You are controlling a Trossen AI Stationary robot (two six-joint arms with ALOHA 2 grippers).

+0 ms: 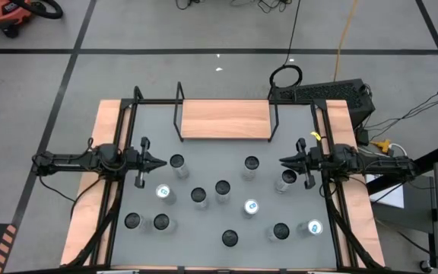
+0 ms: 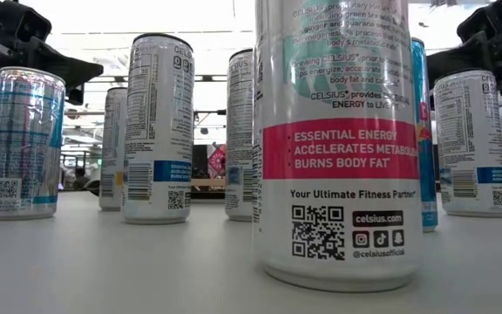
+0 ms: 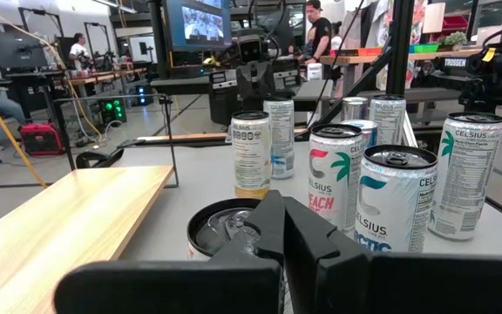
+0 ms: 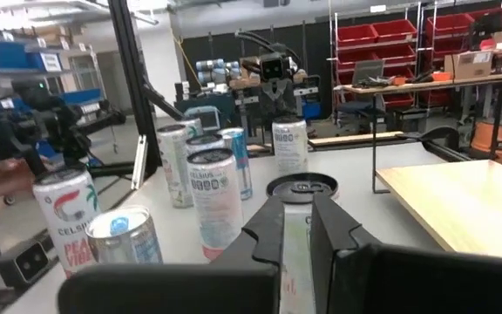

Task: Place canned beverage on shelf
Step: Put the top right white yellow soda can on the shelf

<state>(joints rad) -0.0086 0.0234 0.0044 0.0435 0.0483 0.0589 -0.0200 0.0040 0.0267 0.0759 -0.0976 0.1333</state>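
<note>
Several canned beverages stand upright on the grey table (image 1: 204,228), among them one (image 1: 176,161) just ahead of my left gripper (image 1: 163,161) and one (image 1: 288,178) beside my right gripper (image 1: 283,160). The shelf (image 1: 225,119), a light-wood board with black rod ends, sits at the table's far middle with nothing on it. Both grippers hover level above the table at its left and right sides, pointing toward each other, shut and holding nothing. The left wrist view shows a can top (image 3: 229,222) below the fingers. The right wrist view shows another can (image 4: 301,187) ahead.
Black arm frames run along both table sides (image 1: 116,205) (image 1: 339,205). A black box (image 1: 322,93) lies past the far right corner. In the low view a tall Celsius can (image 2: 338,139) stands closest to the near edge. Bare table lies between the shelf and the cans.
</note>
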